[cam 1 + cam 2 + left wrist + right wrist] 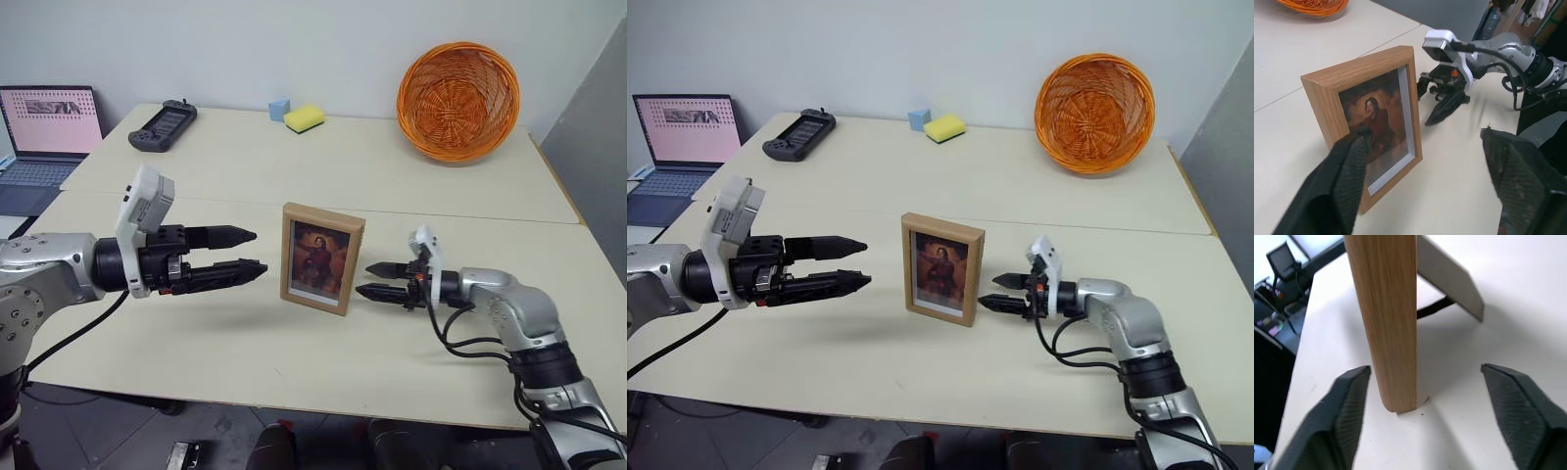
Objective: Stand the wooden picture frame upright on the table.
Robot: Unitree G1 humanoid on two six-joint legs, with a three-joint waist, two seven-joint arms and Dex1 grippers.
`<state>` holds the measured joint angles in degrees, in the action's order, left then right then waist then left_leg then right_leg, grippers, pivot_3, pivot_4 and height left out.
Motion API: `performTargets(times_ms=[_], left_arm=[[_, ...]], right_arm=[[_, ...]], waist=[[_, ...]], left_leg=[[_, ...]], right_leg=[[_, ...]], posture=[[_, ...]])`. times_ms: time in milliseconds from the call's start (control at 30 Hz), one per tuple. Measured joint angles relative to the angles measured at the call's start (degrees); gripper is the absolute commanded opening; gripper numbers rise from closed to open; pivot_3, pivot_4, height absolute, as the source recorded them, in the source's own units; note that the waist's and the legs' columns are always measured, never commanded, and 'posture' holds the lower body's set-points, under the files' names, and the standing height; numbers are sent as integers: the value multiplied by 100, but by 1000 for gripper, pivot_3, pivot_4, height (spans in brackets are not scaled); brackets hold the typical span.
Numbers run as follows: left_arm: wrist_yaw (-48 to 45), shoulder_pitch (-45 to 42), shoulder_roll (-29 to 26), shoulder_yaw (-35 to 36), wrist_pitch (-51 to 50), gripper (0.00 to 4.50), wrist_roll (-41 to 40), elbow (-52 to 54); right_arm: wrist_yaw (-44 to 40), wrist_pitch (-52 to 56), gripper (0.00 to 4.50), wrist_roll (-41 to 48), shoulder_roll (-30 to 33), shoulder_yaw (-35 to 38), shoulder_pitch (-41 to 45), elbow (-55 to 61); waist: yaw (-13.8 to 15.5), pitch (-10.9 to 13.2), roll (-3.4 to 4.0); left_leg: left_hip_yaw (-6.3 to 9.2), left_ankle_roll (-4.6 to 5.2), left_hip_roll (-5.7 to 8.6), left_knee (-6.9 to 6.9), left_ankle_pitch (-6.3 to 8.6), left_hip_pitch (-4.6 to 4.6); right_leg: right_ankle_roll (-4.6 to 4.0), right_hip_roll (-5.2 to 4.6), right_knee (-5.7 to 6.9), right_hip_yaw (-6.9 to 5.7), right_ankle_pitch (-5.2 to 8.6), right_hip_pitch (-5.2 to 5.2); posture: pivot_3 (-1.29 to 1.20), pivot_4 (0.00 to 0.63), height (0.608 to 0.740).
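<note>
Wooden picture frame (322,258) upright on table (294,166) (stand out); nothing gripping.

Wooden picture frame (942,268) stands upright between two open pincers

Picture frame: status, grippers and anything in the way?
Both grippers open, left, right, flanking, not touching. Picture frame upright on table, stand out. Nothing in the way.
</note>
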<state>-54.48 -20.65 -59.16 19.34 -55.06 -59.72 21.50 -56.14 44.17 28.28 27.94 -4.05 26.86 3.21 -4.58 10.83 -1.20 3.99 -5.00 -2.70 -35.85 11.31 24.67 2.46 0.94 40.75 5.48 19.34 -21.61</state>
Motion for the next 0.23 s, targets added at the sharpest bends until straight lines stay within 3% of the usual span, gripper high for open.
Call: performTargets(times_ms=[200, 233], left_arm=[[161, -124, 142, -23, -70, 2990, -79, -41], [182, -174, 142, -29, -72, 3165, -78, -60]], right_arm=[[393, 273, 2963, 27, 76, 165, -381, 263], [440, 291, 2946, 51, 75, 197, -385, 289]], waist=[[-8, 0, 0], [-8, 0, 0]], left_leg=[[-3, 0, 0, 1, 0, 0], [-5, 0, 0, 1, 0, 0]], right_leg=[[0, 1, -1, 3, 0, -4], [0, 1, -1, 4, 0, -4]], posture=[[0, 150, 740], [0, 150, 740]])
